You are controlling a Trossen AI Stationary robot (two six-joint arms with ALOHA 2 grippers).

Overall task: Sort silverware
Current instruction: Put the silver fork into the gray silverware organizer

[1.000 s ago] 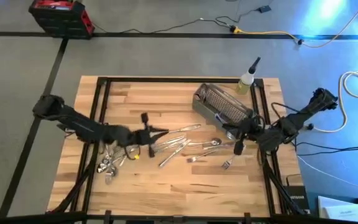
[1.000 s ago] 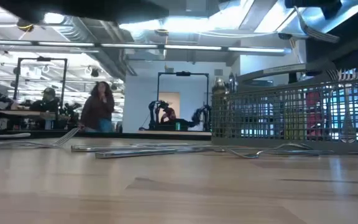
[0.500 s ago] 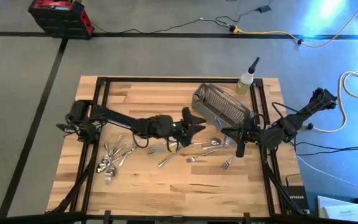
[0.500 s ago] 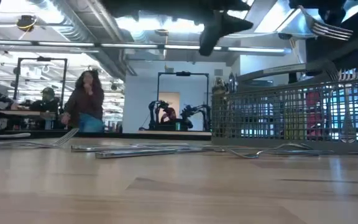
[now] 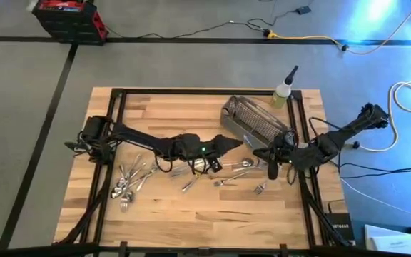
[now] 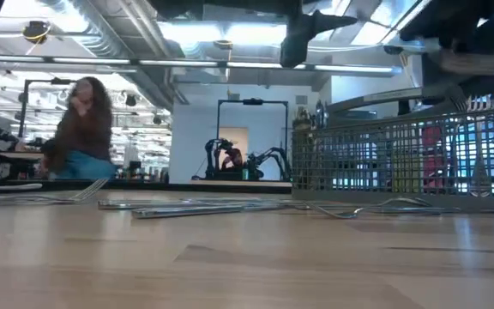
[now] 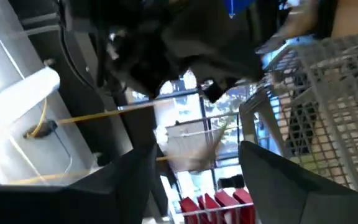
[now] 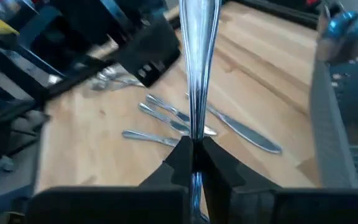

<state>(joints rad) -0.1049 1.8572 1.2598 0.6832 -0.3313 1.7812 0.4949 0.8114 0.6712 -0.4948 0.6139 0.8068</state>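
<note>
Our left gripper (image 5: 235, 142) has swung from the 9 o'clock pile to the mesh basket (image 5: 257, 123), jaws wide. Our right gripper (image 5: 271, 158), jaws clamping a fork (image 8: 197, 74), waits nearby; loose silverware (image 5: 223, 168) remains on the surface.

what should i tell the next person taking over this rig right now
Right gripper: shut on a fork, held above the table beside the mesh basket.
Left gripper: open, reaching over mid-table toward the basket, holding nothing.
Silverware: one cluster at table left, loose pieces in the middle.
Done: some pieces seem to stand in the basket.
Left: most of the silverware is on the table, unsorted.
</note>
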